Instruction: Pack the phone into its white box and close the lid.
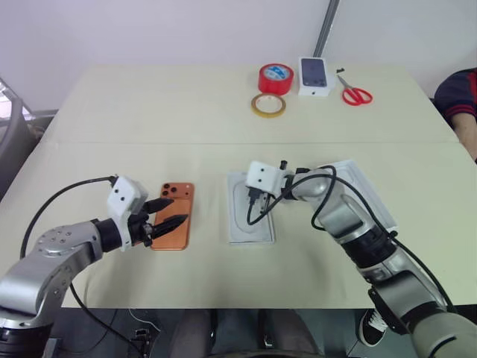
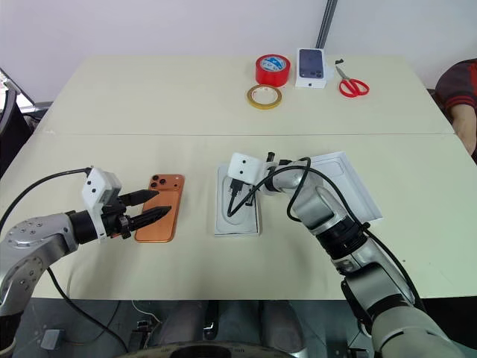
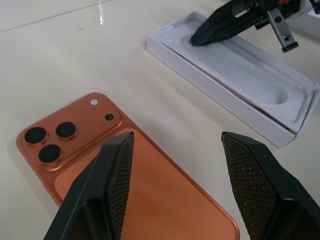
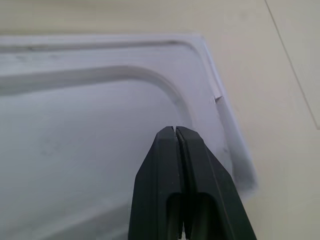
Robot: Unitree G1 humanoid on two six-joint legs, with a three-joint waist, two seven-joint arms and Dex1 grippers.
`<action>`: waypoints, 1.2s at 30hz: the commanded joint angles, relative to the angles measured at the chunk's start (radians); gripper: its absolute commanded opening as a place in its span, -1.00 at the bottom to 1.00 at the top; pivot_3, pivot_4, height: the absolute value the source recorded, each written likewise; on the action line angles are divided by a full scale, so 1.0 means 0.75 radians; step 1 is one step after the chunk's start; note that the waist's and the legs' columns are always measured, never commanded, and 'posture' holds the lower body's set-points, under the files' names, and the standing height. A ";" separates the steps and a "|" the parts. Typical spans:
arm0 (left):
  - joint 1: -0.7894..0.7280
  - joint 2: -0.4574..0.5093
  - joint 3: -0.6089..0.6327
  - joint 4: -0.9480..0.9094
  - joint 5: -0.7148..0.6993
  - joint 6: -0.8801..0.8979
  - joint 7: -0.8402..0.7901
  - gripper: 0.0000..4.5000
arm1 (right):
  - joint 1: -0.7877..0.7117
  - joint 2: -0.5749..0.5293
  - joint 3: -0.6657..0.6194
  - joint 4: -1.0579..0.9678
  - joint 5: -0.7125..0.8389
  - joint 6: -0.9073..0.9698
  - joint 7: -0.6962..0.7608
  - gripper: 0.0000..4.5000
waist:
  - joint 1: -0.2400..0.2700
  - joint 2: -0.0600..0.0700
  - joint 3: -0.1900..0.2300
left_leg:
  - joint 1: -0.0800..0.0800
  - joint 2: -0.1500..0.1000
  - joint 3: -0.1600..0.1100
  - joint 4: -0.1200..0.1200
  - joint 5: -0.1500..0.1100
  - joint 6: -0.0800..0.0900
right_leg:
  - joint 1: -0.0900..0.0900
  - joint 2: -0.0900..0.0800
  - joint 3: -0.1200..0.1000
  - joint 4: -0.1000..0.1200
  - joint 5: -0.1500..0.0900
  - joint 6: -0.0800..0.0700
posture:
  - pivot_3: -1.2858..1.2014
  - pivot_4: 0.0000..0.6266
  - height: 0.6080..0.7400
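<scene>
In the head views a slim orange smartphone (image 1: 174, 216) lies back up on the cream table (image 1: 149, 104), its three-lens camera block at the far end, and the left gripper (image 1: 170, 212) hovers over its near half with its black fingers apart, holding nothing. Just to the right sits the shallow white cardboard box (image 1: 250, 209) with a flat white insert in it; the right gripper (image 2: 237, 200) points down into it, fingers pressed together. The white lid (image 2: 350, 186) lies beyond the right forearm. At the far edge stand a red tape roll (image 1: 275, 78), a yellowish tape ring (image 1: 267, 105), a small white box printed with a dark phone (image 1: 314, 76) and red-handled scissors (image 1: 355, 92). The left wrist view shows the spread fingers (image 3: 112, 185) above the phone. The right wrist view shows the closed fingertips (image 4: 176, 150) over the insert's recess (image 4: 75, 150).
</scene>
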 commanded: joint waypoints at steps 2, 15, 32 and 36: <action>0.001 -0.003 0.030 -0.045 -0.010 -0.017 0.008 0.30 | -0.016 -0.059 0.012 -0.079 -0.053 -0.029 0.038 -0.97 | 0.002 0.000 0.000 | 0.000 0.000 0.000 0.000 0.000 0.000 | 0.000 0.000 0.000 0.000 0.000 0.000 | 0.03 -0.52 0.94; -0.118 -0.054 0.296 0.147 -0.141 0.402 0.369 0.99 | -0.038 0.199 -0.005 -0.247 0.131 0.140 0.042 -1.00 | -0.003 0.000 0.000 | 0.000 0.001 0.000 -0.001 0.000 0.000 | -0.002 0.002 0.000 0.003 0.000 0.000 | 0.03 -0.52 0.94; -0.309 -0.261 0.302 0.144 -0.434 1.200 0.537 0.99 | -0.177 0.335 0.358 0.047 0.005 0.118 0.163 -1.00 | 0.000 -0.001 -0.006 | 0.002 -0.001 -0.002 0.000 0.003 -0.005 | -0.001 0.000 -0.001 0.004 0.000 0.000 | 0.03 -0.52 0.94; -0.310 -0.338 0.267 0.139 -0.495 1.200 0.619 0.99 | -0.178 0.339 0.344 0.052 -0.001 0.107 0.160 -1.00 | 0.006 -0.001 -0.008 | 0.003 -0.001 -0.002 -0.001 0.006 -0.010 | 0.001 0.000 -0.001 0.003 0.000 0.000 | 0.03 -0.52 0.94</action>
